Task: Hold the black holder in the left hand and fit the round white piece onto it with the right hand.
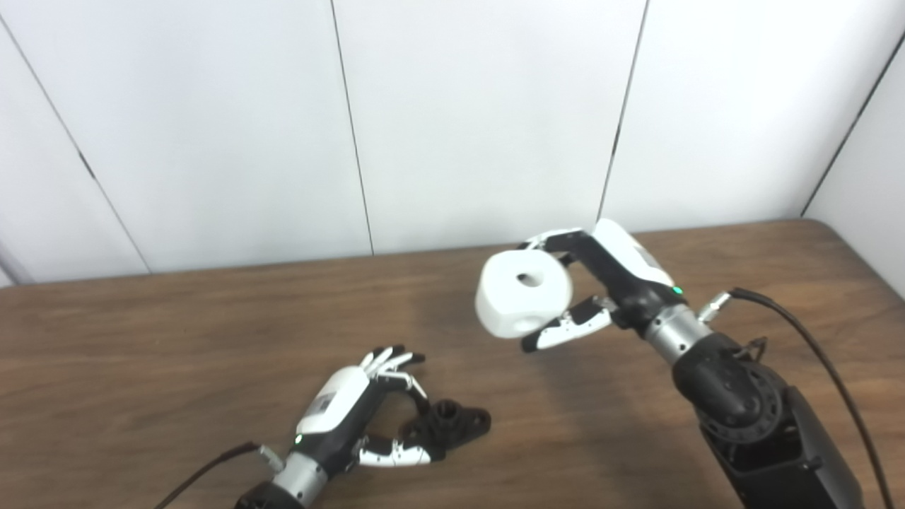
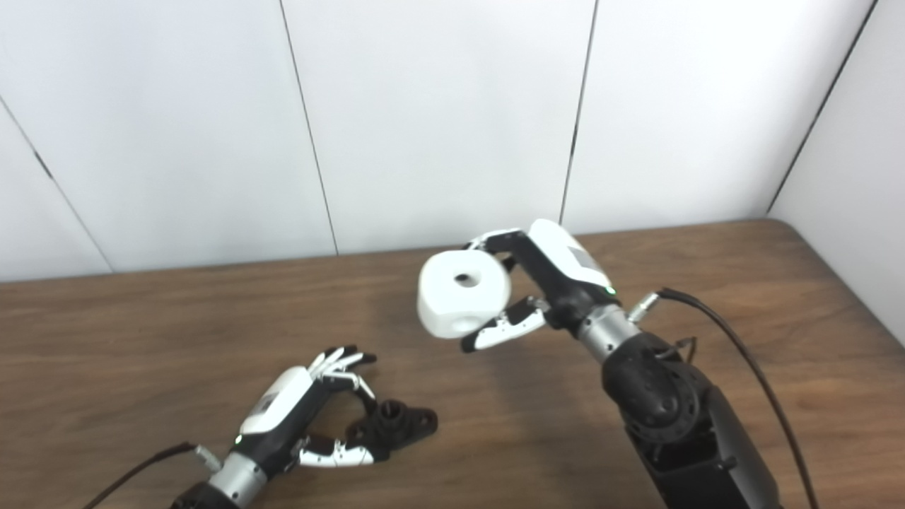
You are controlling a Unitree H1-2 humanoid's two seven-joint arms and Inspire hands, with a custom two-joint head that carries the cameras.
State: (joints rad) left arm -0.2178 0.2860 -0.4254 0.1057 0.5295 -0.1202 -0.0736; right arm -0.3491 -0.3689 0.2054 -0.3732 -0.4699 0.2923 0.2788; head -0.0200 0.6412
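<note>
- The right hand [image 1: 601, 283] is up above the table [image 1: 141, 353], fingers and thumb clamped round the white piece [image 1: 523, 293], a fat round block with a hole through its middle.
- That hole faces upward and a little toward the camera, so the piece is tilted, not level.
- Down at the near left, the left hand [image 1: 353, 417] sits low at the black holder [image 1: 449, 424], fingers curled over the top, thumb reaching along the near side.
- Is the holder actually gripped? Hard to call from here: the fingers are right at it, but it looks to be resting on the table, and I cannot tell if the hand has closed on it.
- The holder shows a short round post standing up from a flat base with lobes at its ends. My read: that post is what the hole must go over.
- The two parts are well apart, the white piece high and to the right, the holder low and left.
- To do this step well, I'd want the left hand firm on the base first, leaving the post clear of its fingers.
- Then bring the white piece across, turn it so the hole faces the post, and line up the two axes before lowering.
- The risk, as I judge it: a tilted approach would catch the rim of the hole on the post and push the holder askew.
</note>
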